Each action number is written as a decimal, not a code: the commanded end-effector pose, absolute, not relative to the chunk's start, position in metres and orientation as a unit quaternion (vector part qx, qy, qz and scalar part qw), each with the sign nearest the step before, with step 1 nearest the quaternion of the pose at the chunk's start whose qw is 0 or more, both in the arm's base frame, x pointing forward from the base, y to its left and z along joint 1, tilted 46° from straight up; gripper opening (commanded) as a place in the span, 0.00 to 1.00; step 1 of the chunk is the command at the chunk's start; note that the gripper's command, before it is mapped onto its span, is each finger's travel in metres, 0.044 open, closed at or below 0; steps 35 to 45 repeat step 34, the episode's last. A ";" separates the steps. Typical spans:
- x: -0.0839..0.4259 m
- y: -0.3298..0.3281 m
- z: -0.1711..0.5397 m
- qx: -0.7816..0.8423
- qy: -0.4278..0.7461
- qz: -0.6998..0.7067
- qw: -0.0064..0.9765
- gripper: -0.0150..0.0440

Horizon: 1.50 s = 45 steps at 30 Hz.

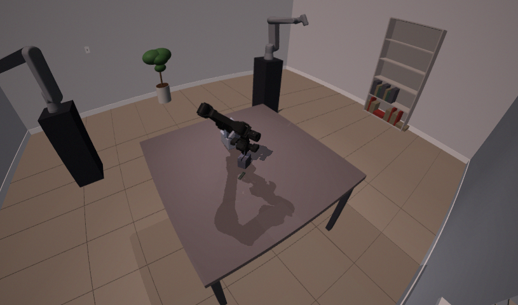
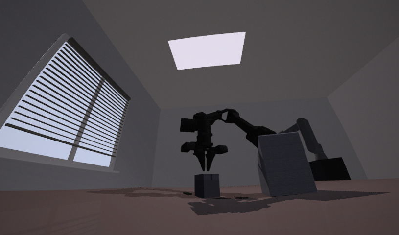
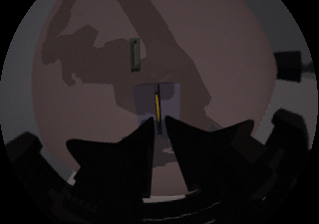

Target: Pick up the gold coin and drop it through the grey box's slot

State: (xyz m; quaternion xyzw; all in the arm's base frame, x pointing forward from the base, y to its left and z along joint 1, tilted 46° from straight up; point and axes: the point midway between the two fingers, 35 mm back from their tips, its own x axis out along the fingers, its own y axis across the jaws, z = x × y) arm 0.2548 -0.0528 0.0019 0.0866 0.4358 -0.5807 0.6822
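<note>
The grey box stands on the table with its dark slot facing up. The gold coin shows in the wrist view as a thin yellow line inside the slot, edge up. In the exterior view no part of it shows above the lid. My gripper is slightly open, with nothing between its fingertips. It points down just above the box. The dark-green holder lies on the table beside the box and is empty.
The table carries the arm's pale base block behind the box. The arm's shadow falls across the table and the holder. Two grey arms on black pedestals stand beyond the table.
</note>
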 end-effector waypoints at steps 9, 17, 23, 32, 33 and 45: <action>0.255 -0.053 0.002 0.087 0.436 -0.581 0.682 0.53; 0.256 -0.040 0.014 0.087 0.436 -0.581 0.682 0.84; 0.254 -0.015 0.041 0.081 0.437 -0.583 0.680 1.00; 0.254 -0.015 0.041 0.081 0.437 -0.583 0.680 1.00; 0.254 -0.015 0.041 0.081 0.437 -0.583 0.680 1.00; 0.254 -0.015 0.041 0.081 0.437 -0.583 0.680 1.00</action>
